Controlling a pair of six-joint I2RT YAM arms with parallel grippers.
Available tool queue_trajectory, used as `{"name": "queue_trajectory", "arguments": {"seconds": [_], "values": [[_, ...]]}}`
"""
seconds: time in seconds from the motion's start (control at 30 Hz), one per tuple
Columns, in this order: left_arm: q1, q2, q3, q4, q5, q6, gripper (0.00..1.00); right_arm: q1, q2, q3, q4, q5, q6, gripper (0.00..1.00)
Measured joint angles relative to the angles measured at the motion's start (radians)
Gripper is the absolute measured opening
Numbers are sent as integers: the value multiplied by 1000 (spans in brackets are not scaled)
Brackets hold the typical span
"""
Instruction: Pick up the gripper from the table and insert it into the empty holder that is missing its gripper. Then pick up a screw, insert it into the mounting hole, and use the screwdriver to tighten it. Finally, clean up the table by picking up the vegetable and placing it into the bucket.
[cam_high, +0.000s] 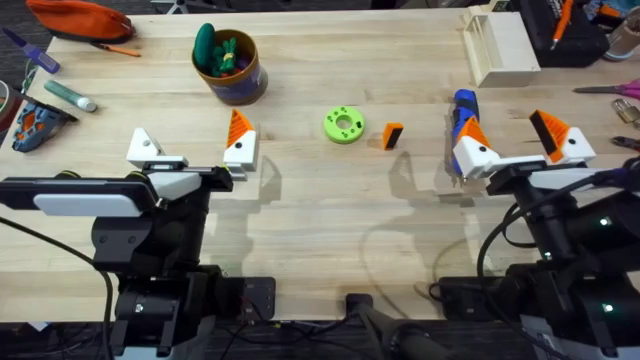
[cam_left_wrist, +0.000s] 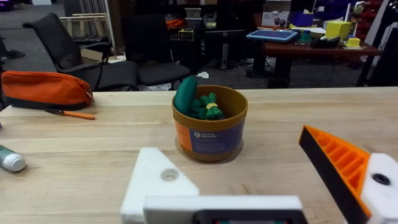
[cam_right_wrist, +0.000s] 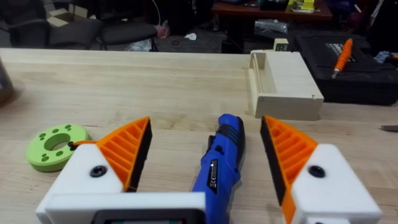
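— What's my bare holder (cam_left_wrist: 158, 182) made of?
— Smooth matt white plastic; my orange finger pads (cam_right_wrist: 127, 151) are ribbed.
— And the table (cam_high: 330, 210)?
— Pale wood with visible grain. The blue screwdriver (cam_right_wrist: 219, 162) looks glossy plastic.

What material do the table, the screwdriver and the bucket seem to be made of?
The table looks like pale wood with a smooth finish; grain lines and plank joints show. The screwdriver seems glossy blue plastic, since it reflects light. The bucket has a matte tan rim and a printed orange and blue side; plastic or coated card, I cannot tell which.
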Motion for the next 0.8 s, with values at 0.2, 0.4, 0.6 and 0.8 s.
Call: {"name": "queue_trajectory", "arguments": {"seconds": [0.2, 0.4, 0.6, 0.8], "values": [[0, 0, 0, 0, 0, 0, 985, 0, 0, 0, 0, 0, 0, 992], [0, 0, 0, 10, 0, 0, 985, 0, 0, 0, 7, 0, 0, 992], [0, 0, 3, 86, 0, 0, 985, 0, 2, 0, 193, 0, 0, 993], [0, 1, 122, -64, 0, 0, 985, 0, 2, 44, 225, 0, 0, 993]]}}
